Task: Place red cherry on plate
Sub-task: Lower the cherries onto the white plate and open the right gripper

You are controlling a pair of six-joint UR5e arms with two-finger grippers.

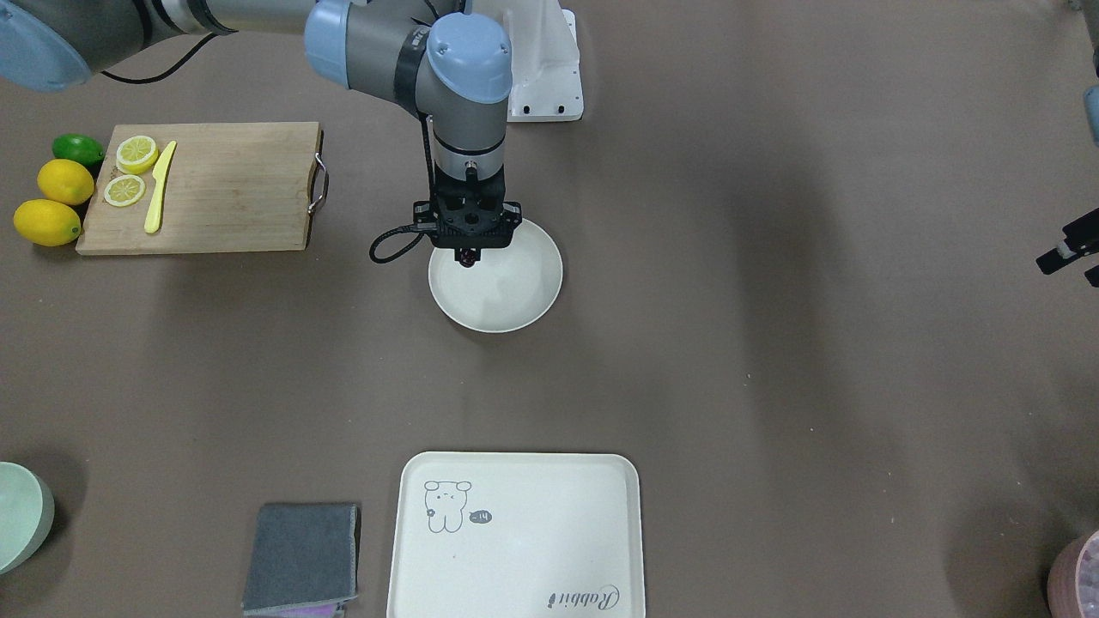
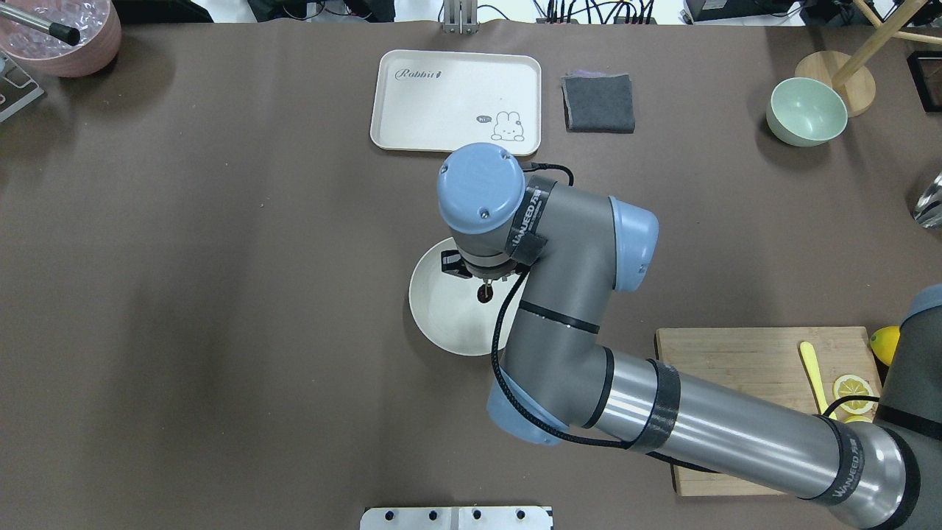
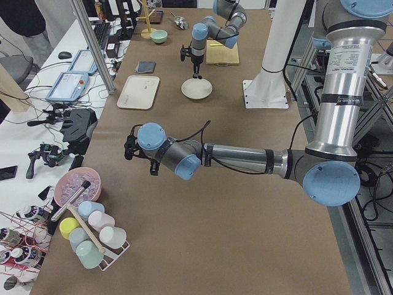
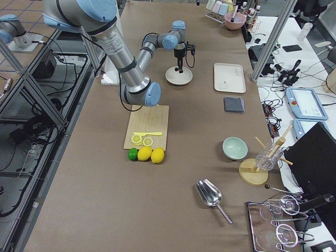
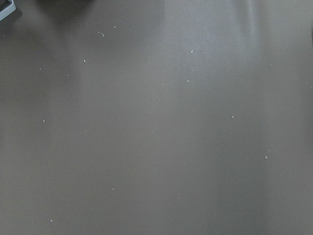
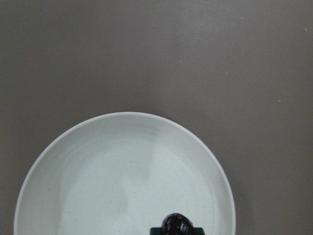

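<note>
The round cream-white plate [image 1: 515,300] [image 2: 441,316] [image 6: 98,186] lies mid-table. My right gripper [image 1: 466,249] [image 2: 483,283] points straight down over the plate's half nearer the robot. It is shut on the red cherry [image 1: 466,257] [image 2: 484,294] [image 6: 177,224], a tiny dark fruit hanging at its tips well above the plate's surface. The cherry's stems are hidden inside the fingers. My left gripper [image 3: 130,147] hovers over bare table far off to the side. Only a black part of it shows at the front view's right edge, and it is wide open.
A wooden cutting board [image 1: 223,189] carries lemon slices [image 1: 136,154] and a yellow knife [image 1: 160,184], with two lemons [image 1: 51,221] and a lime [image 1: 77,148] beside it. A rabbit tray [image 1: 515,532], grey cloth [image 1: 300,558], green bowl [image 1: 17,515] and pink bowl [image 2: 59,33] line the far side.
</note>
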